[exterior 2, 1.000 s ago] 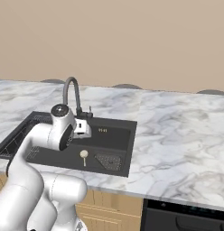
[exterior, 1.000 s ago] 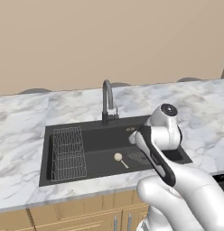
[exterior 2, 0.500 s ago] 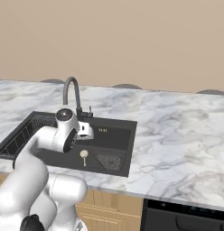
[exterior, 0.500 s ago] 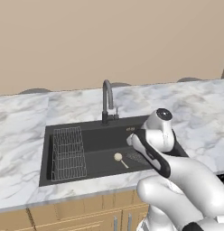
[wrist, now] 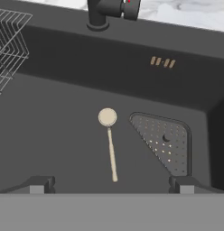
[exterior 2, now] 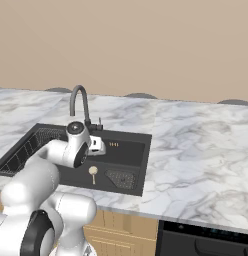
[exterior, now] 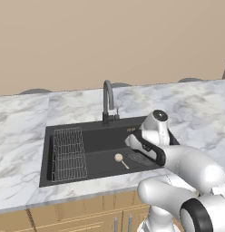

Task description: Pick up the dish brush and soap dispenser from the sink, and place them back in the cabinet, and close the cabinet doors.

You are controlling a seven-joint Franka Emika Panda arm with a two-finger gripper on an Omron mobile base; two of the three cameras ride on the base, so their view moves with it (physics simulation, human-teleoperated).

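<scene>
The dish brush [wrist: 107,117] lies flat on the floor of the black sink [wrist: 86,63], its round cream head toward the faucet and its thin handle pointing back at me. In the base views the brush [exterior: 119,158] [exterior 2: 93,171] rests mid-basin beside the drain plate. My gripper [wrist: 111,185] hovers above the handle's near end, open, with one fingertip on each side and nothing between them. My white hand hangs over the basin's right part. The soap dispenser, the cabinet and the cabinet doors are in view in the base pictures.
A wire grid rack [exterior: 68,154] [wrist: 10,40] fills the sink's left end. The dark gooseneck faucet [exterior: 107,102] [exterior 2: 78,102] rises behind the basin. A perforated drain plate [wrist: 163,142] lies right of the brush. Marble counter [exterior: 23,131] surrounds the sink; a dark appliance front [exterior 2: 206,240] sits below right.
The hand has sunk a little lower over the basin. The brush has not moved and the jaws have stayed open.
</scene>
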